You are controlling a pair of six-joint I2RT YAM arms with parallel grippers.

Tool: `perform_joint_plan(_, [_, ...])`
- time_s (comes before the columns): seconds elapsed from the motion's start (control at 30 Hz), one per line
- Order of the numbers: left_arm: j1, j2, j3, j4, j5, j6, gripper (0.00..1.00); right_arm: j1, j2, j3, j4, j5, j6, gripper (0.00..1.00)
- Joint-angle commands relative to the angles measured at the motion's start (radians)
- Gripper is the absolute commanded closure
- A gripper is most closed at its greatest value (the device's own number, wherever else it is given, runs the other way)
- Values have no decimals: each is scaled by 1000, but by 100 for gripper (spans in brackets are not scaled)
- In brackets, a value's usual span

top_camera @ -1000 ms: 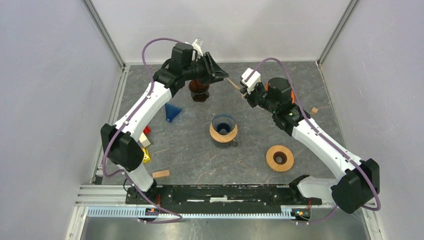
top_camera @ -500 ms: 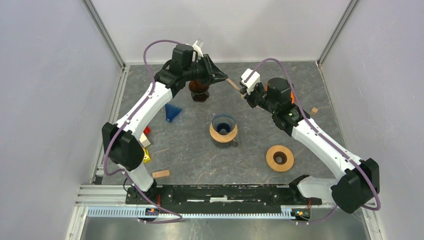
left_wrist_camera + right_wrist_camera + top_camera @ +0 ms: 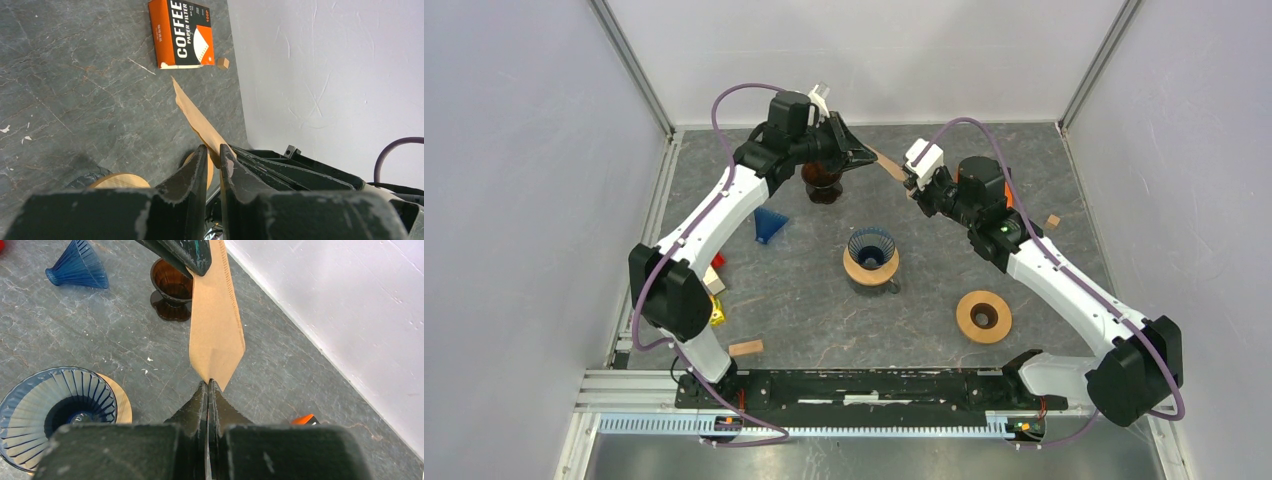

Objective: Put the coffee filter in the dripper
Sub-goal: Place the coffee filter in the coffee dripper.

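Note:
The brown paper coffee filter point(image 3: 886, 164) point(image 3: 216, 325) hangs flat in the air at the back of the table, between my two grippers. My right gripper point(image 3: 909, 180) point(image 3: 208, 382) is shut on its pointed end. My left gripper point(image 3: 867, 157) point(image 3: 214, 149) stands at the other end. Its jaws are narrow with a slim gap, and the filter's edge point(image 3: 197, 117) runs in between the tips. The dripper point(image 3: 871, 250) point(image 3: 55, 405), blue ribbed glass on a wooden ring, stands empty at the table's middle, nearer than both grippers.
A brown glass dripper point(image 3: 822, 182) stands under the left gripper, and a blue cone point(image 3: 770, 224) lies to its left. A wooden ring point(image 3: 983, 316) lies front right. The orange filter box point(image 3: 182, 32) and a small cube point(image 3: 223, 63) lie at the back right. Blocks point(image 3: 745, 348) lie at left.
The left gripper's jaws have narrowed around the filter's free end and it has sunk slightly. The right gripper keeps its hold and has barely moved.

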Motion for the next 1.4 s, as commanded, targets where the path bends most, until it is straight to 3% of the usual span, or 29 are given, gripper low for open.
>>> perform_joint_plan(0.0, [9,-20,-8,55,33,-38,79,4,2,-1,38,3,-6,100])
perform_joint_plan(0.57, [10,-34,-43,89,57,-44,76,4,4,-6,38,9,-11,100])
perform_joint_plan(1.1, [13,-57,-60,97,59,-47,62,4,8,-14,38,18,-21,100])
perform_joint_plan(1.37, [14,-73,-80,102,61,-53,61,4,14,-15,38,21,-26,100])
